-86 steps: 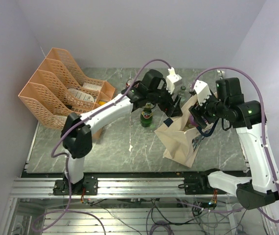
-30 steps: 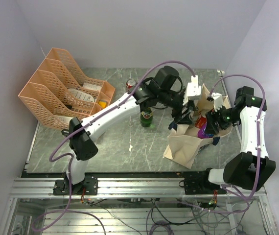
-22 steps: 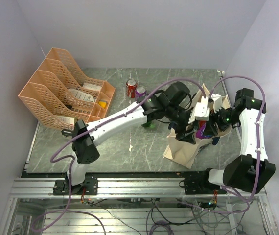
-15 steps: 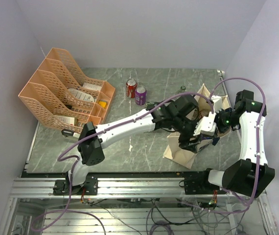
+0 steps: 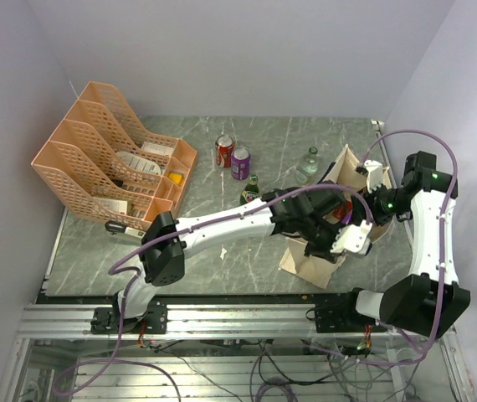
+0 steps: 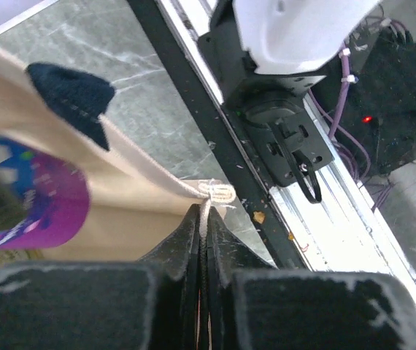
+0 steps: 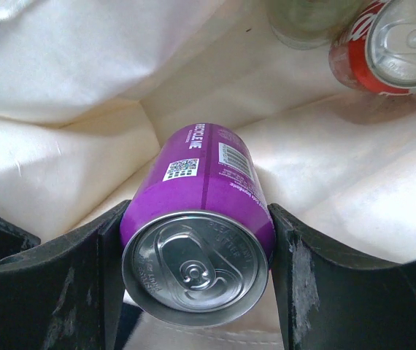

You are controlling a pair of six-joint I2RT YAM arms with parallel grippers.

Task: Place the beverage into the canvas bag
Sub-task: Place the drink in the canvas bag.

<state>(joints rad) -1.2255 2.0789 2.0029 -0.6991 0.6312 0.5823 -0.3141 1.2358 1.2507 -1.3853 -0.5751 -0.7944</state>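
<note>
Between the jaws of the right gripper (image 7: 197, 284), a purple can (image 7: 208, 182) sits clamped inside the canvas bag (image 7: 339, 182). The left gripper (image 6: 202, 237) has its jaws pinched together on the bag's rim, presumably to hold it open.

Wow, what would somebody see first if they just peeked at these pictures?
Probably the shiny purple can, squeezed between the black fingers of the right gripper inside the canvas bag, with a red can beyond it in the bag. Next comes the left gripper, shut tight and pinching the bag's cloth edge. The orange file trays stand out brightly at the far left of the top view.
</note>
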